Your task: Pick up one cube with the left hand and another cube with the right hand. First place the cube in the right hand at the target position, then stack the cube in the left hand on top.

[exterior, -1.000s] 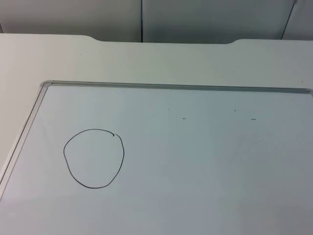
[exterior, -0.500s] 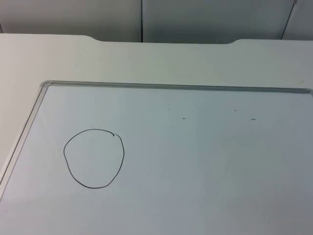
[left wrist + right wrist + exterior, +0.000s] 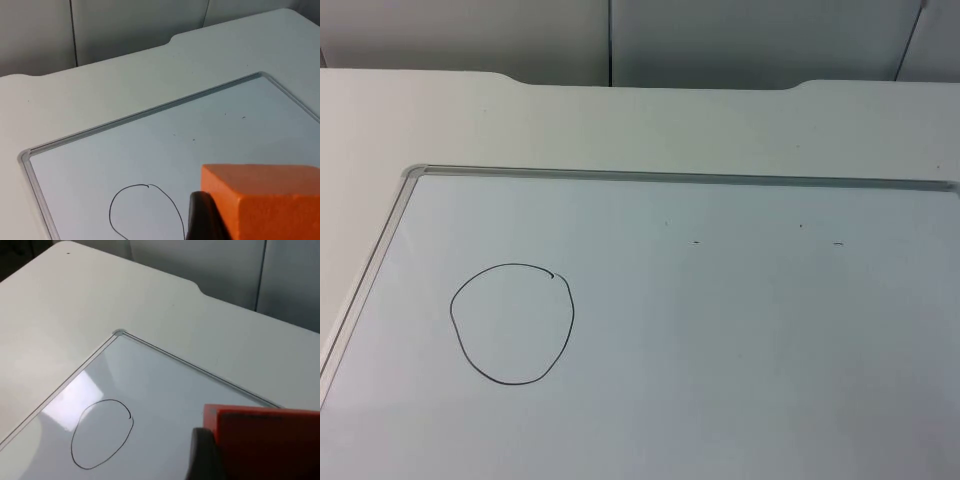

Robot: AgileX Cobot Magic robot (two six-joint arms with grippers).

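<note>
Each arm's jaws pinch a cube: left gripper an orange cube, right gripper a red one (both outside the top view).

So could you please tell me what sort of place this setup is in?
Probably a lab test bench: a whiteboard with a hand-drawn circle lies on a white table against a grey partition wall.

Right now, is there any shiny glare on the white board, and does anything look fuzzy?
Right wrist view: bright glare patches on the whiteboard beside the drawn circle; the red cube close up looks soft. Left wrist view: orange cube slightly fuzzy. Top view: even light, no glare.
</note>
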